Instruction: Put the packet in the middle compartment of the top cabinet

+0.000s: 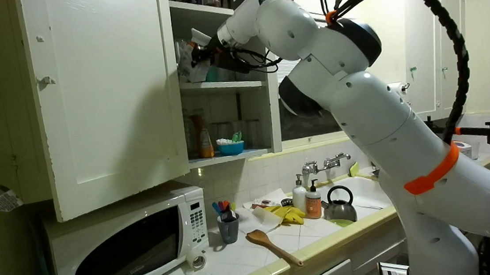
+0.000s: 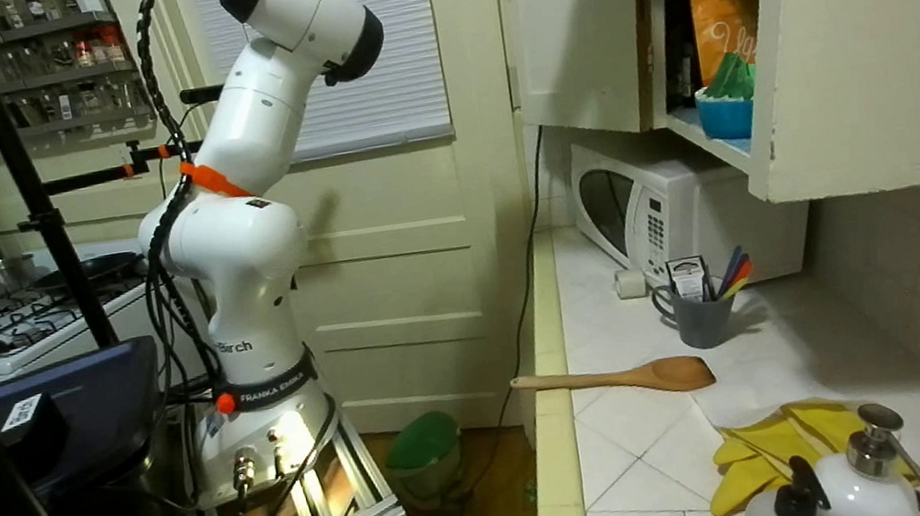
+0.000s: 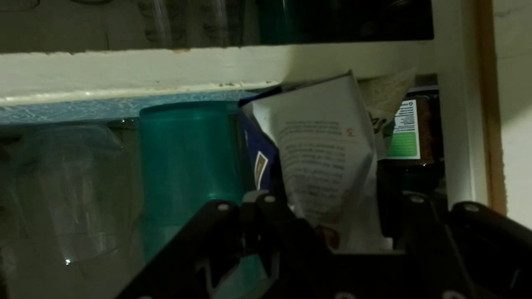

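Observation:
The packet is white with printed text (image 3: 324, 153). It stands at the middle compartment of the top cabinet, a little above the middle shelf (image 1: 222, 85), and it also shows in an exterior view (image 1: 198, 73). My gripper (image 3: 334, 199) reaches into this compartment, as an exterior view also shows (image 1: 198, 56). Its fingers lie against both sides of the packet, which fills the gap between them and looks creased. The wrist picture is upside down, so the shelf edge (image 3: 166, 70) crosses above the packet. The gripper's lower parts are dark.
A teal cup (image 3: 187, 153) and clear glasses (image 3: 79, 187) stand beside the packet. A dark jar (image 3: 415, 133) and a blue pack (image 3: 259, 153) are close by. The open cabinet door (image 1: 108, 92) and cabinet side post (image 1: 274, 108) flank the opening. A microwave (image 1: 139, 244) stands below.

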Motion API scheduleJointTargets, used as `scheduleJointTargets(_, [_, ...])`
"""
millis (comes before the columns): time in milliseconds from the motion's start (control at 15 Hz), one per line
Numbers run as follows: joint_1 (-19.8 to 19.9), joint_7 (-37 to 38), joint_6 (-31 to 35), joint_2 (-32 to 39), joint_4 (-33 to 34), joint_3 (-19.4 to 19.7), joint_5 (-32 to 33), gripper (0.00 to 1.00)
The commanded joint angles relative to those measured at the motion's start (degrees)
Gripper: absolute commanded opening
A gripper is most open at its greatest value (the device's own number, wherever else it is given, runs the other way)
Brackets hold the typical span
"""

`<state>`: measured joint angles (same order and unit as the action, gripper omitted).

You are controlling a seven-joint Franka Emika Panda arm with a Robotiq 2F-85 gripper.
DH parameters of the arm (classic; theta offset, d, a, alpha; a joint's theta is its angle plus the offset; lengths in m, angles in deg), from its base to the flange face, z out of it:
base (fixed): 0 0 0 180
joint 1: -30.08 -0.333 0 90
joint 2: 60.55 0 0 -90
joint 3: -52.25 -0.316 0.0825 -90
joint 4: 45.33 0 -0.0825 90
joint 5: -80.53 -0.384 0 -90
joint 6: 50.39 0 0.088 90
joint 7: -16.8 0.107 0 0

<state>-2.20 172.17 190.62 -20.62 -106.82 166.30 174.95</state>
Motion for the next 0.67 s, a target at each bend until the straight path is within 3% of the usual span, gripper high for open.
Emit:
scheduleJointTargets(0, [2.17, 3.37, 0.33, 2.00, 0.69, 0.36, -1.53, 0.26])
scheduleJointTargets(200, [3.52, 3.36, 1.19, 1.34, 2.18, -1.01, -1.73, 0.26])
scheduleJointTargets(267, [0.84, 0.00, 0.00, 0.27, 0.21, -0.25, -1.08, 0.51])
scheduleJointTargets(400, [1.15, 0.00, 0.02, 0.27, 0.48, -0.41, -1.19, 0.51])
scheduleJointTargets(467, [1.22, 0.00, 0.02, 0.27, 0.56, -0.45, -1.21, 0.26])
scheduleJointTargets(600, [3.16, -1.30, 0.76, -1.54, 1.16, -3.86, -3.13, 0.26])
